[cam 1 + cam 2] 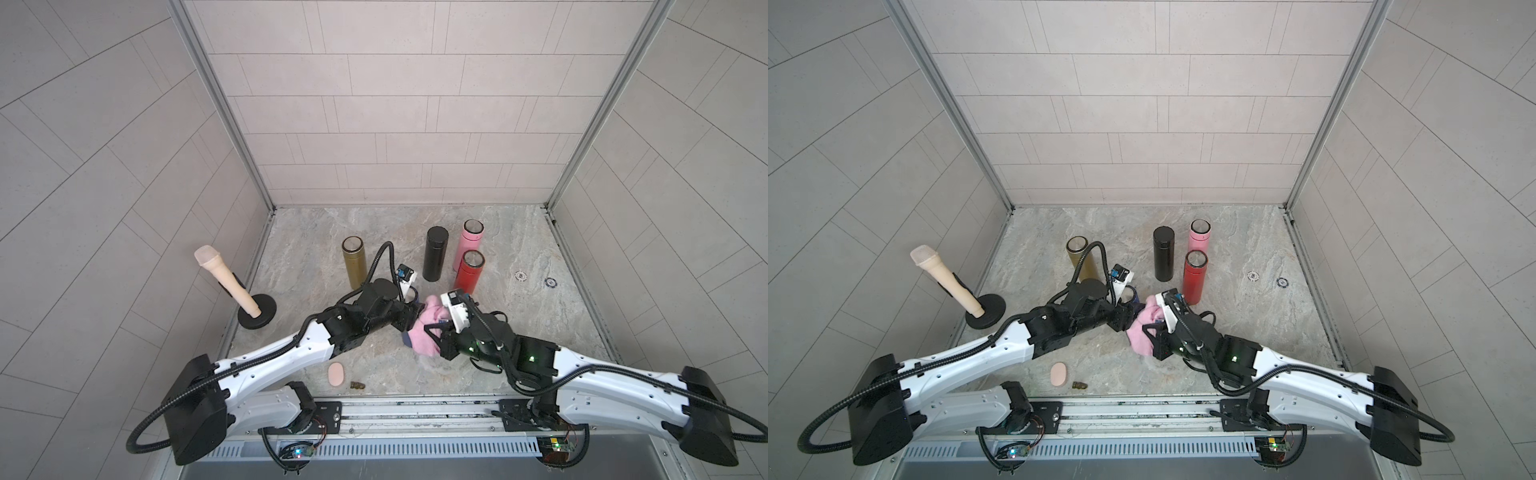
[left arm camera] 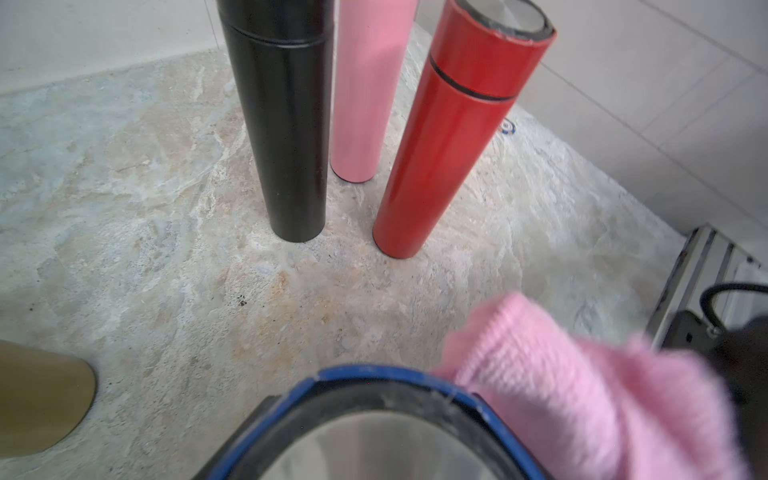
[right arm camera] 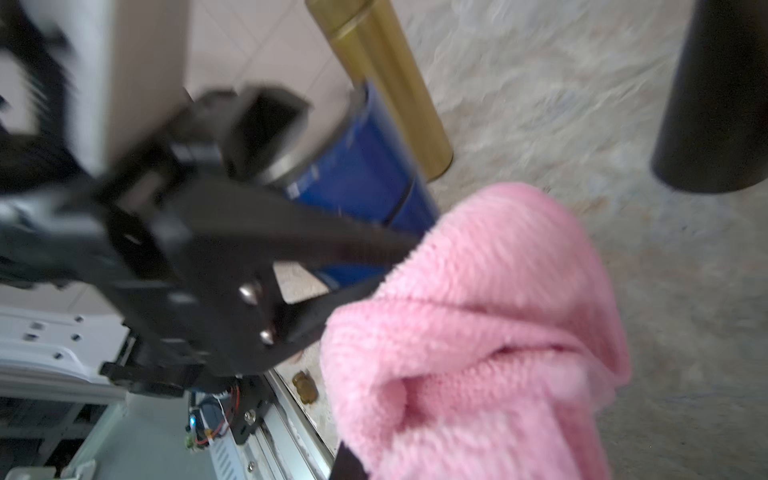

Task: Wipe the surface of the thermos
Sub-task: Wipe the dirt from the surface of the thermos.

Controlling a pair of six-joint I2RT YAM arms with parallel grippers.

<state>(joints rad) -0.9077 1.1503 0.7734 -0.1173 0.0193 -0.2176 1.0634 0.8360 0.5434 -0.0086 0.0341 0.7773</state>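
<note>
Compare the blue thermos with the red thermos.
The blue thermos is clamped in the left pincer; the red thermos stands free and upright. The pink cloth lies against the blue thermos, not the red thermos. Both are slim cylinders with steel tops.

Glossy blue thermos (image 3: 365, 166), fluffy pink cloth (image 3: 478, 332), mottled stone-look floor (image 2: 145, 208).

Left arm (image 1: 266, 357) extends forward and inward from its base at the near rail, forearm low over the tabletop, left gripper (image 1: 410, 318) pointing toward centre with jaws clamped. Right arm (image 1: 602, 378) mirrors it from the opposite side, right gripper (image 1: 434, 332) angled inward, jaws closed tight. The two grippers stand just beside each other.
</note>
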